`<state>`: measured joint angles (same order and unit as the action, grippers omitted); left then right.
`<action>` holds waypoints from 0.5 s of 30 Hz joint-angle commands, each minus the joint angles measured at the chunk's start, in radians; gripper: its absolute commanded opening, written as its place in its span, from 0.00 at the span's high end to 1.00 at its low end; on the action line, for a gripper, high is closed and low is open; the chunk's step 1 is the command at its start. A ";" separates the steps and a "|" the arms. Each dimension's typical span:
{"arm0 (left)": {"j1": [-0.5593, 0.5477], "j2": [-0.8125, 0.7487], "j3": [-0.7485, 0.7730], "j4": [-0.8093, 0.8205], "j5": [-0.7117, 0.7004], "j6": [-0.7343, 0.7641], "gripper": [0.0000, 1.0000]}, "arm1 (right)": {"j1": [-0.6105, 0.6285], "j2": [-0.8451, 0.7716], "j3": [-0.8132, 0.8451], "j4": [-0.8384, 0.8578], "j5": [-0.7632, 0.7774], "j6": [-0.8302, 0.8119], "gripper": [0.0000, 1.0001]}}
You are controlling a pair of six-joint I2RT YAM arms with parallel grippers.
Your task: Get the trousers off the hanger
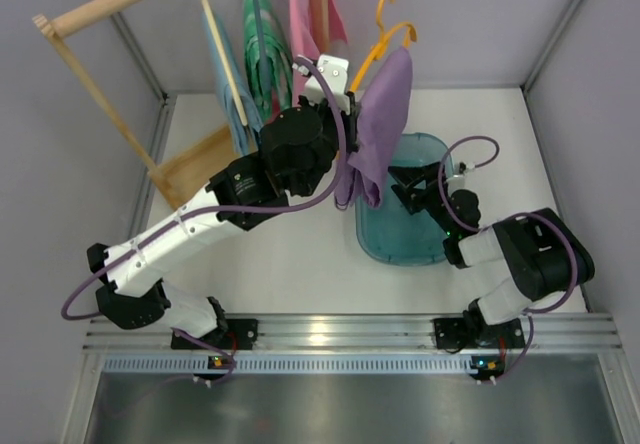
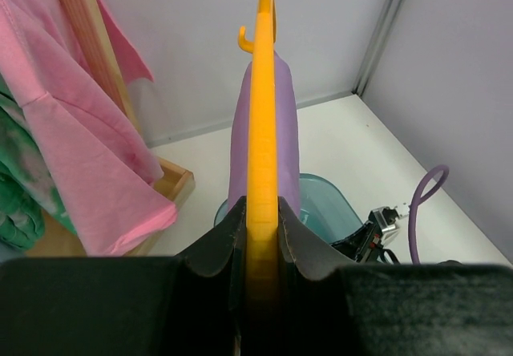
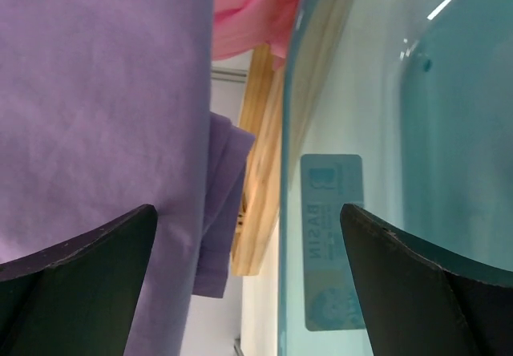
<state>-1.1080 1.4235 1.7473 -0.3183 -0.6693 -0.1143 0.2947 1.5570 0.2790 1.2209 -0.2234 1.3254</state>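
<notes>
Currently at the hold-and-reach stage. Trousers (image 1: 378, 134) not yet off: draped over the hanger (image 1: 388, 42), falling in lilac folds above the near-left rim of the teal basin (image 1: 385, 244), clear of the counter (image 1: 300, 264). Hanger raised in the air, seemingly off the wooden rack (image 1: 110, 9), seen edge-on from the left wrist and pinched tight between the left jaws at its lower frame. Right jaws spread wide, low over the basin and just beside the hanging cloth, nothing between them yet; touching the cloth or just short of it, cannot tell. Pink garment (image 2: 72, 131) and green garment (image 1: 258, 34) hanging on the rack, apart from the work. Next, probably: bring the right jaws around the lower part of the cloth, close on a good fold, then draw it down and sideways off the bar while keeping the left grip steady. Worth watching for cloth snagging on the hanger's small side hook.
</notes>
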 commanded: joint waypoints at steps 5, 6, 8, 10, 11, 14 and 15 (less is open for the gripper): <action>-0.004 -0.058 0.080 0.139 0.011 -0.024 1.00 | 0.032 -0.077 0.038 0.489 0.067 0.035 0.01; -0.004 -0.057 0.083 0.139 0.016 -0.025 1.00 | 0.044 -0.080 0.046 0.489 0.067 0.038 0.01; -0.004 -0.057 0.087 0.139 0.020 -0.034 1.00 | 0.055 -0.072 0.072 0.491 0.067 0.049 0.01; -0.004 -0.057 0.089 0.139 0.031 -0.042 1.00 | 0.073 -0.052 0.095 0.489 0.073 0.055 0.01; -0.006 -0.055 0.089 0.137 0.031 -0.045 1.00 | 0.078 -0.046 0.103 0.491 0.073 0.060 0.01; -0.006 -0.054 0.090 0.139 0.039 -0.050 1.00 | 0.098 -0.023 0.130 0.489 0.073 0.061 0.01; -0.006 -0.054 0.089 0.140 0.039 -0.051 1.00 | 0.104 -0.014 0.134 0.491 0.082 0.061 0.01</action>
<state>-1.1080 1.4223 1.7668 -0.3183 -0.6460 -0.1417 0.3714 1.5219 0.3733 1.2739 -0.1673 1.3781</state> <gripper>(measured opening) 0.199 0.993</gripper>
